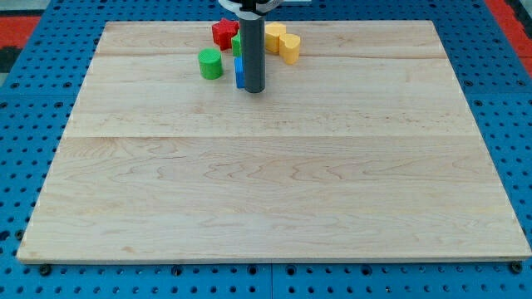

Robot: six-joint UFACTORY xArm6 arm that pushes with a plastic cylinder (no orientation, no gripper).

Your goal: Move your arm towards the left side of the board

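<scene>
My rod comes down from the view's top, and my tip (253, 89) rests on the wooden board (266, 191) near its top middle. A blue block (238, 73) sits just left of the tip, mostly hidden behind the rod. A green cylinder (210, 63) stands further left. A red star-shaped block (223, 32) lies at the top, left of the rod. Another green block (236, 45) peeks out beside the rod. A yellow heart-shaped block (288, 47) and a second yellow block (273, 36) lie right of the rod.
The board lies on a blue pegboard table (33, 100) that surrounds it on all sides. A red patch (507, 17) shows at the view's top right corner.
</scene>
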